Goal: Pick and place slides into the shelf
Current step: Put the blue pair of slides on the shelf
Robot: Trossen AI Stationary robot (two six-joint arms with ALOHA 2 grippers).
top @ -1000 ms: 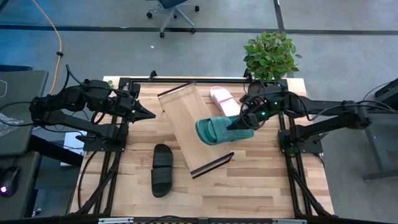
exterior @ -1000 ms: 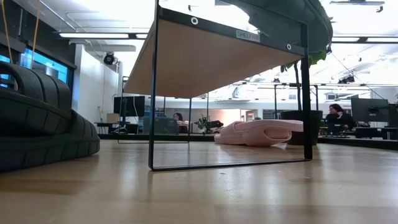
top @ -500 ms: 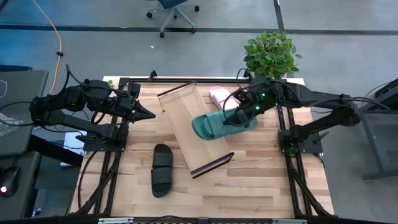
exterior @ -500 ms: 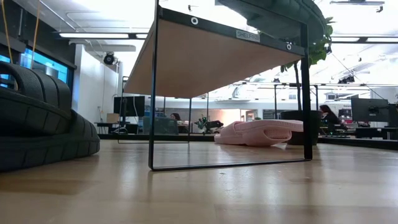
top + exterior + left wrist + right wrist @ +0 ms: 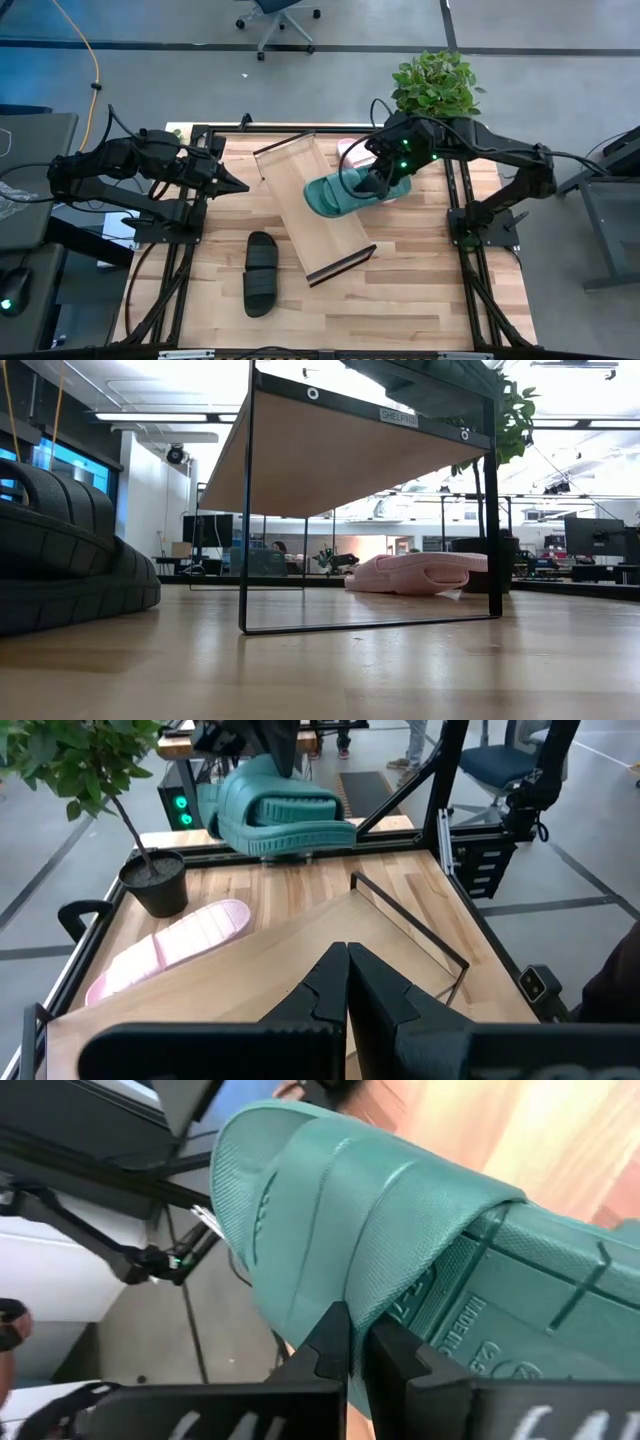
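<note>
Green slide (image 5: 343, 192) is held above the shelf (image 5: 312, 206) board, long axis roughly across the table, toe end toward the left arm, slightly tilted. Teal-green, moulded, wide ribbed strap, embossed lettering on the sole edge. Right gripper (image 5: 377, 182) is clamped on its strap at the heel side. Pink slide (image 5: 350, 150) lies just beyond, beside the potted plant (image 5: 433, 87). Black slide (image 5: 261, 272) lies on the tabletop near the shelf's lower end. Left gripper (image 5: 238, 185) is parked, fingers pressed together.
</note>
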